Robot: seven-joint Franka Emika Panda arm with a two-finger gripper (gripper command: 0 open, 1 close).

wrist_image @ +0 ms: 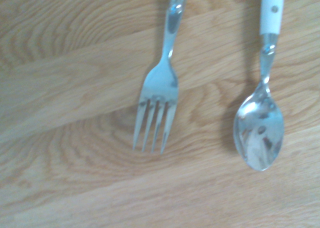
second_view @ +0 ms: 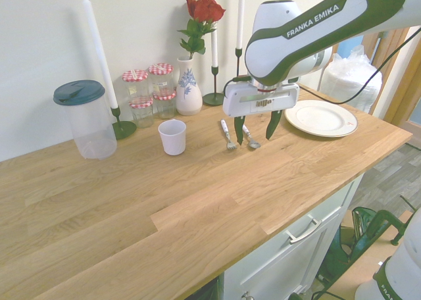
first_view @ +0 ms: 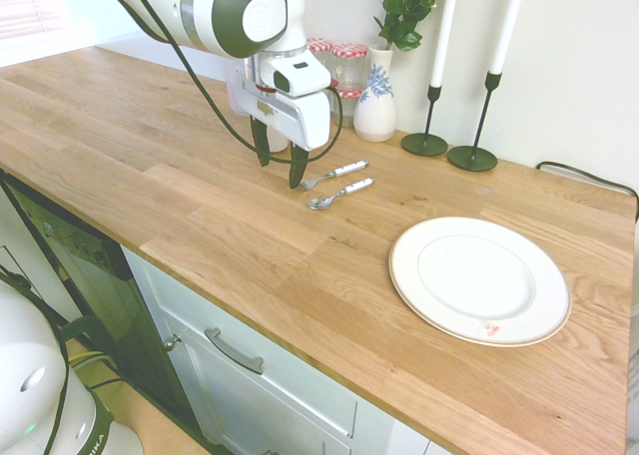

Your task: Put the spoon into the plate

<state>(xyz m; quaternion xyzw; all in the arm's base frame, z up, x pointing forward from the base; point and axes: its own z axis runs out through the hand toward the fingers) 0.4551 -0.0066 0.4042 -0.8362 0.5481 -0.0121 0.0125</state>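
Gripper (first_view: 280, 172) empty, jaws wide, probably for taking spoon (first_view: 341, 194); fork (first_view: 335, 175) lies beside, needs avoiding.

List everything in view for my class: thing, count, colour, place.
Spoon: 1, silver, white handle, beside fork
Fork: 1, silver, white handle, counter
Plate: 1, white, counter
Cup: 1, white, near jars
Jars: 4, clear, red-white lids, by vase
Container: 1, clear, blue lid, counter
Vase: 1, white-blue, red flowers inside
Candles: 3, white, in green holders
Counter: 1, wooden, above cabinet
Cabinet: 1, pale, below
Arm: 1, white-green, overhead
Gripper: 1, white, dark fingers, open above cutlery
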